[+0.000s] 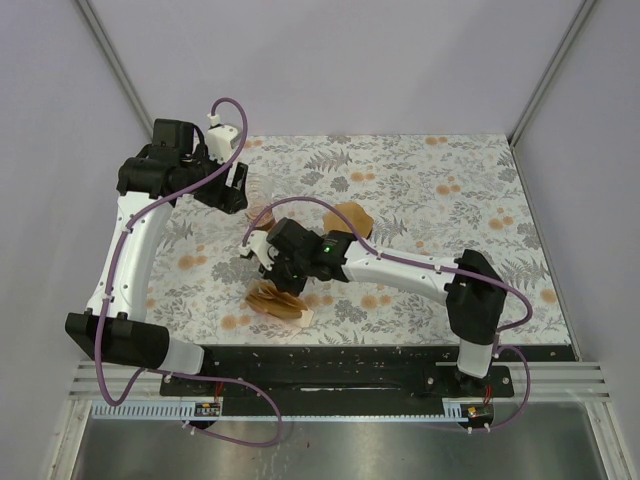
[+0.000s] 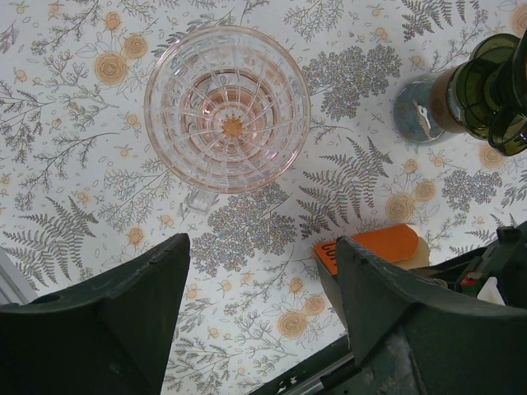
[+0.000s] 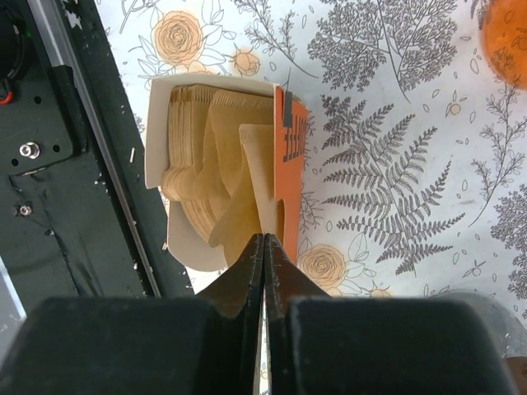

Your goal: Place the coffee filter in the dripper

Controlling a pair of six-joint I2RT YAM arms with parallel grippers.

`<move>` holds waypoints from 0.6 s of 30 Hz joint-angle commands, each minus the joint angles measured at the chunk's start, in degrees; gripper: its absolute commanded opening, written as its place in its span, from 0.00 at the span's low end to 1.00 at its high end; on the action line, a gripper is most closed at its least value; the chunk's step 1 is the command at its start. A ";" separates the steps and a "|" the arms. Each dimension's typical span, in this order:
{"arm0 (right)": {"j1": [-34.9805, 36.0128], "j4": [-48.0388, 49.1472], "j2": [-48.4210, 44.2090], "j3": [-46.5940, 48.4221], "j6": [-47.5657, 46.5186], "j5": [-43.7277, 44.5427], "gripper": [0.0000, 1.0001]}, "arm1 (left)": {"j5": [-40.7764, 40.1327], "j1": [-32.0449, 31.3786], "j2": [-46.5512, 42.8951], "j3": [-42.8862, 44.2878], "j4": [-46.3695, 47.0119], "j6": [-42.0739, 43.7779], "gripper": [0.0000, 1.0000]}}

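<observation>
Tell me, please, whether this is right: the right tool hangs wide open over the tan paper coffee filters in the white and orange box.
Not open: the right wrist view shows the right tool shut, pinching one tan paper coffee filter in the white and orange box.

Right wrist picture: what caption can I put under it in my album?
Right gripper pinching a brown coffee filter from the open box on a flowery tablecloth.

Left of the ribbed glass vessel (image 2: 226, 107) we find open floral cloth (image 2: 74, 164); right stands the dripper (image 2: 482, 82), lower right the orange filter pack (image 2: 375, 245).
</observation>
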 commanded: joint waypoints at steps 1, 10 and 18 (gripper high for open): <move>0.79 -2.69 -5.11 2.36 -0.34 -1.64 0.00 | 1.44 0.30 -0.07 0.28 0.84 0.62 0.75; 0.70 -8.84 -11.35 5.26 4.48 -2.17 0.00 | 1.87 0.30 0.46 3.70 0.23 0.18 0.75; 0.61 -11.22 -14.09 13.08 11.08 3.17 0.00 | 1.35 0.30 1.25 15.03 -2.59 -0.08 0.80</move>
